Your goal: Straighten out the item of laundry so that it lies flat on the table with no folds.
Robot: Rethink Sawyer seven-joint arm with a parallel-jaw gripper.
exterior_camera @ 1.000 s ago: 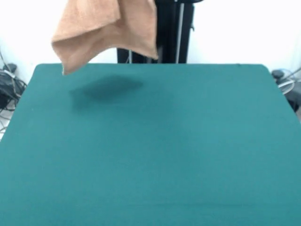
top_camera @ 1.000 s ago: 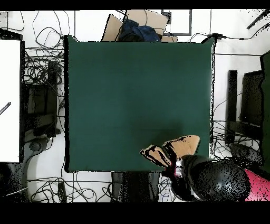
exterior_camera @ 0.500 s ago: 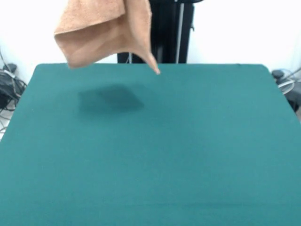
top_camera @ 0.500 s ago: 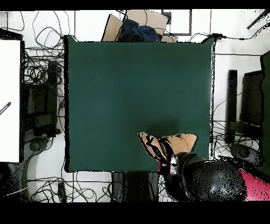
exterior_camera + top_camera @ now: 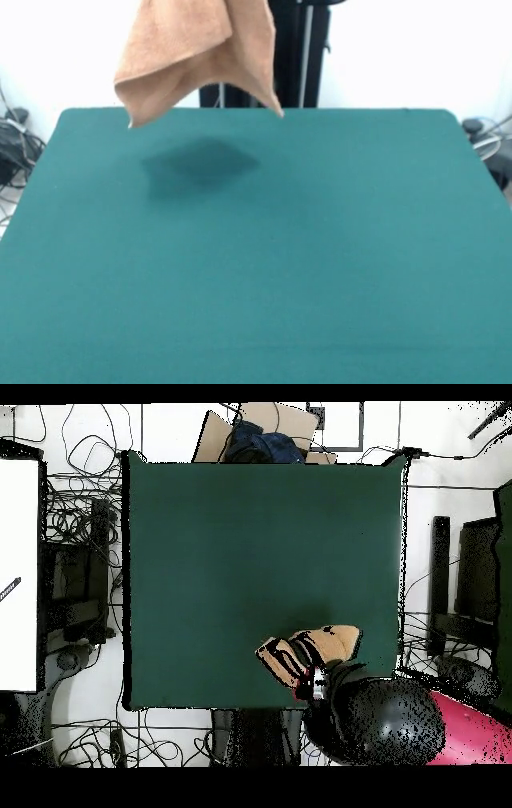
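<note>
Claw [image 5: 316, 682] dangles the folded towel [image 5: 196, 56] above the table [image 5: 320, 256].

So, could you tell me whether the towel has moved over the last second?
Yes. In the front view the towel, hanging clear of the table, has drifted rightward towards the black pedestal.

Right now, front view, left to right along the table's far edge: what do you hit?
Cables on the floor → hanging towel, clear of the table → black pedestal → more cables.
</note>
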